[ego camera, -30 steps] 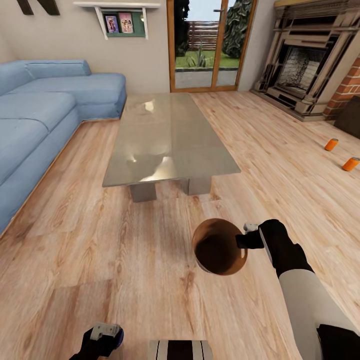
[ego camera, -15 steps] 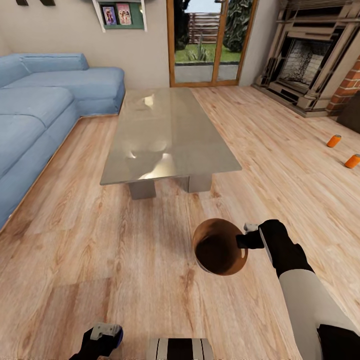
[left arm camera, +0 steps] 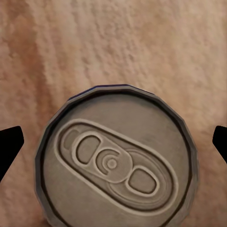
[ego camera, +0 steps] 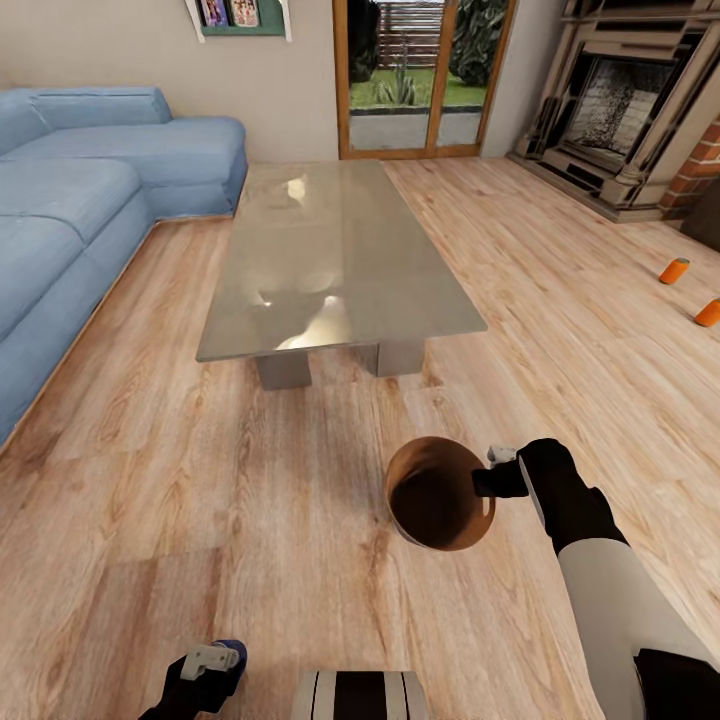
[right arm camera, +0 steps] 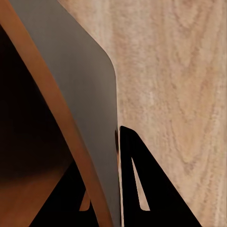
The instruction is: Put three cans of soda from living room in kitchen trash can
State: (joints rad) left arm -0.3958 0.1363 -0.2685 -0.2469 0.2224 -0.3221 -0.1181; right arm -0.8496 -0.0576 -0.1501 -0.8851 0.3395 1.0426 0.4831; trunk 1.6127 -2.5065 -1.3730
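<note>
My right gripper [ego camera: 488,482] is shut on the rim of the trash can [ego camera: 438,495], carried above the wood floor with its coppery-brown inside facing up. The right wrist view shows its black fingers [right arm camera: 137,182] pinching the grey wall [right arm camera: 80,90]. My left gripper [ego camera: 205,672], at the head view's bottom edge, is open around the dark blue soda can [ego camera: 233,650]. The can's grey top [left arm camera: 116,163] sits between the finger pads in the left wrist view. Two orange soda cans [ego camera: 674,270] [ego camera: 708,312] lie on the floor far right, near the fireplace.
A grey low table [ego camera: 335,260] stands ahead in the middle. The blue corner sofa [ego camera: 80,220] runs along the left. The fireplace [ego camera: 630,110] and a glass door [ego camera: 420,75] are at the back. Wood floor lies open between me and the orange cans.
The whole view has shifted, so the camera has moved: table, sofa and orange cans sit higher in the picture. My right gripper keeps its hold, and both grippers keep their places relative to me.
</note>
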